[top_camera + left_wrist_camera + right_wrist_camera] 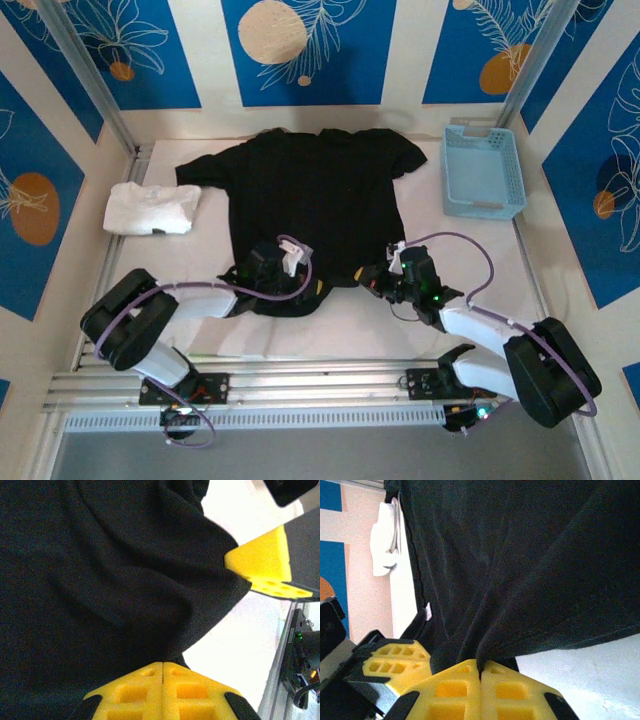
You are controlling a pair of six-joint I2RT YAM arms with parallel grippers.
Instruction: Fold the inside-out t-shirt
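Top external view; left tool grips the inside-out t-shirt at its near hem; right tool likewise.

End effectors: two, the left end effector and the right end effector. T-shirts: two. One black t-shirt at both end effectors; one white t-shirt well left of the left end effector. Baskets: one basket, beyond the right end effector. Surfaces: one surface.

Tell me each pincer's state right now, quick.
Left pincer: shut on the shirt, at its near hem.
Right pincer: shut on the shirt, also at the near hem.
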